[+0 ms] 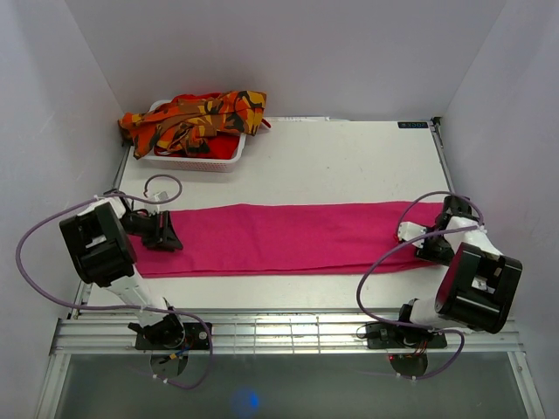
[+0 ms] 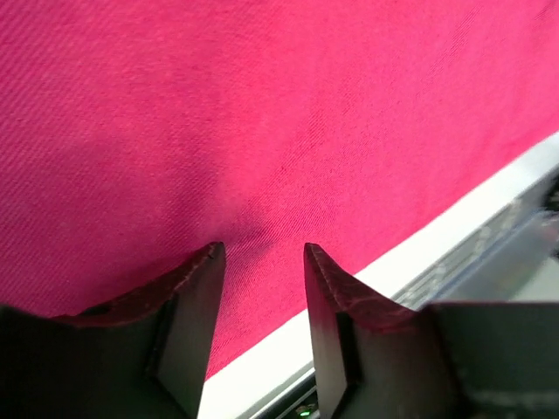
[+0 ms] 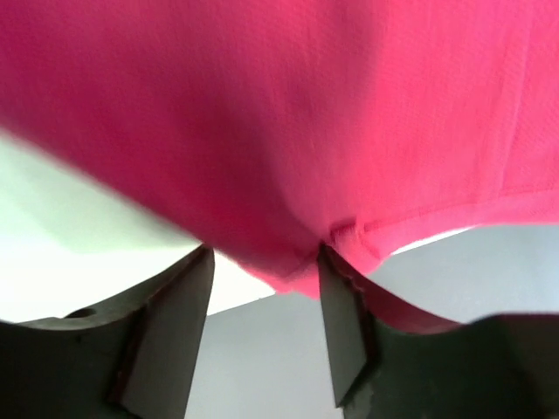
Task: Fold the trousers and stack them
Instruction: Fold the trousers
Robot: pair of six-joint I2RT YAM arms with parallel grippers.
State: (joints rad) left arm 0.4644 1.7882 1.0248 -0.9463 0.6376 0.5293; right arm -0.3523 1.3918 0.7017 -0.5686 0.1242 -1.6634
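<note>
The magenta-pink trousers lie as one long flat strip across the table, from left to right. My left gripper is at the strip's left end. In the left wrist view its jaws stand open just above the pink cloth, with nothing between them. My right gripper is at the strip's right end. It is open, and a corner of the pink cloth hangs down between its fingertips. The orange camouflage trousers are heaped in the basket.
The white slotted basket stands at the table's back left corner, with the orange cloth spilling over its rim. White walls close in the left, back and right sides. A metal rail runs along the near edge between the arm bases.
</note>
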